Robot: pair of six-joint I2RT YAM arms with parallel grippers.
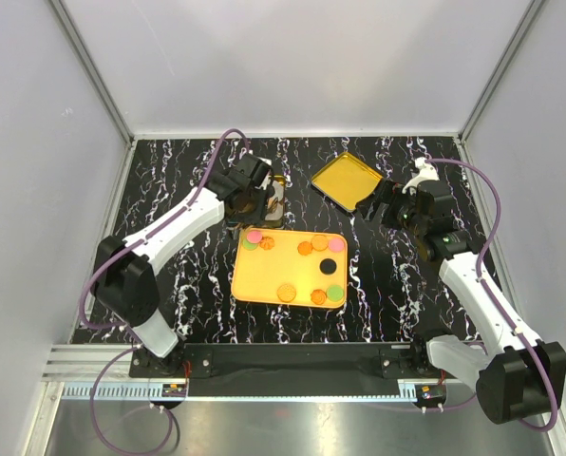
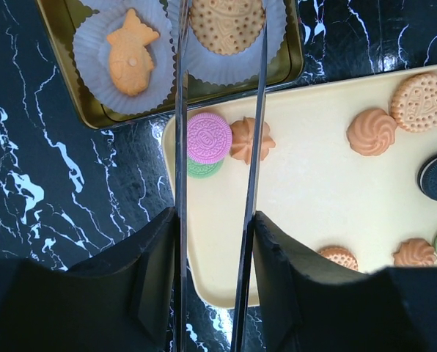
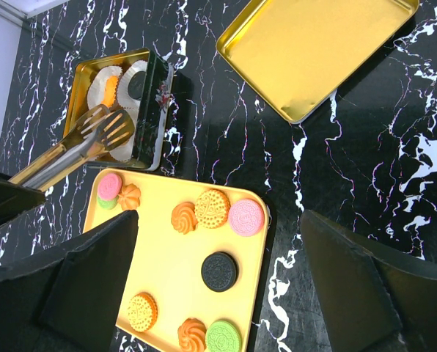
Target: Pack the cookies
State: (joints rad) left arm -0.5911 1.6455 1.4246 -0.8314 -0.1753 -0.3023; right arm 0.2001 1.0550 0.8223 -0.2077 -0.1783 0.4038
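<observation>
Ten cookies (image 3: 220,270) lie on the yellow tray (image 1: 264,275) in the middle of the table (image 1: 378,304). A pink one (image 2: 209,137) sits on a green one at the tray's far-left corner, with an orange swirl touching it. Three lie in a row along the far edge, a black one (image 1: 329,265) right of centre, and three along the near edge. More sit in white paper cups (image 2: 94,66) inside the tin (image 3: 160,110), just beyond the tray's far-left corner, among them a fish-shaped orange one (image 2: 131,51) and a round tan one (image 2: 226,22).

The left end effector (image 1: 252,195) is above the tin, clamped on tongs (image 2: 180,147). The blades stand apart on either side of the round cookie in its cup, though whether their tips touch it is hard to tell. The right end effector (image 1: 394,204) is spread wide with nothing in it, in the air beyond the tray's far-right corner. It is just right of the gold lid (image 1: 345,180), which lies open side up beyond the tray's far edge.
</observation>
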